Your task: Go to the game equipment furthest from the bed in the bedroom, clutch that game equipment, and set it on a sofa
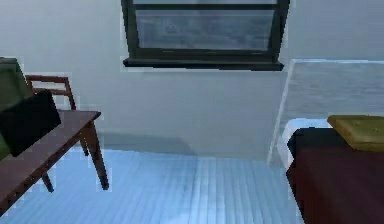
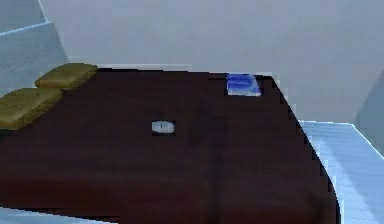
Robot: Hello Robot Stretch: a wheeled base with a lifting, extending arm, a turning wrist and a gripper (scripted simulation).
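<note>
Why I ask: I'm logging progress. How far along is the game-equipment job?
Done: the robot stands in the bedroom, alongside the bed. In hand: searching; a small round grey thing and a flat blue thing lie on it, too small to name. Left: locating the game equipment, grasping it, the sofa.

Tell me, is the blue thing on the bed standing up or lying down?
Lying down. The blue thing lies flat on top of the dark red bed, near its far edge, with no side lifted up.
</note>
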